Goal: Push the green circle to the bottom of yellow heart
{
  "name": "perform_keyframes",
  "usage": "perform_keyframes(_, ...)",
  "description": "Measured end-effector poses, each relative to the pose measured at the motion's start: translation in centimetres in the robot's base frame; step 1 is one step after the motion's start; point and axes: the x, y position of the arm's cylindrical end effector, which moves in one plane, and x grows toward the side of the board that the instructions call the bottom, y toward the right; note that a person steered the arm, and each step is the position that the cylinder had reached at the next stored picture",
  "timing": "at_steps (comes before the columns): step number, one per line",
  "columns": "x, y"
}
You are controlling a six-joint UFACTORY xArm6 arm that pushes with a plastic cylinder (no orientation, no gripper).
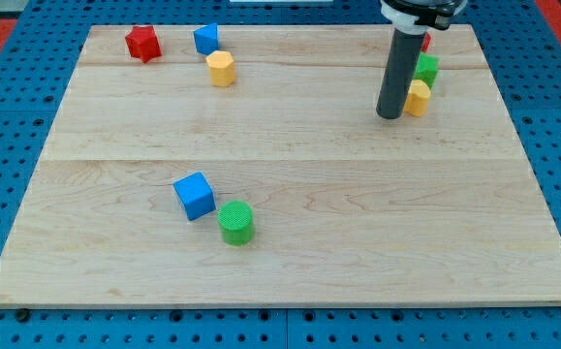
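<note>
— Blue pegboard surrounds a pale wooden table [290, 281], blocks scattered across it. Where does the job stand?

— Hardly begun, by my reading. The green circle [235, 222] sits in the lower-left part of the table, touching or just beside a blue cube [195, 195] at its upper left. The yellow heart [419, 99], as I take the yellow block near the top-right corner to be, is well apart from it, off to the right and about half the table's depth farther back.

— And you?

— I'm up at that far end. My tip [389, 116] rests on the wood just beside the heart's left side; whether it touches I cannot tell, since the rod hides part of the block. A green block [426, 68] sits right above the heart, and a sliver of red block [425, 43] shows behind the rod, shape unclear.

— Jaws open or closed?

— Neither: I carry none, only a straight dark rod, so nothing is held or let go.

— Other blocks?

— Near the top-left corner, a red star [142, 43], a blue block [205, 39] and a yellow hexagon [221, 69]. That yellow one looks six-sided to me, which is why I count the right-hand one as the heart.

— What remains?

— Everything, I judge: travel to the circle, get on its left side, and push it across to rest below the heart.
</note>
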Motion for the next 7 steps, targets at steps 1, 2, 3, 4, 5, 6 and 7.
perform_keyframes(1, -1.1, 1.1)
perform_keyframes(2, -1.1, 1.9)
perform_keyframes(3, -1.1, 3.0)
perform_keyframes(4, 0.0, 3.4)
perform_keyframes(5, 4.3, 0.0)
perform_keyframes(6, 8.1, -3.3)
perform_keyframes(7, 10.9, -6.3)
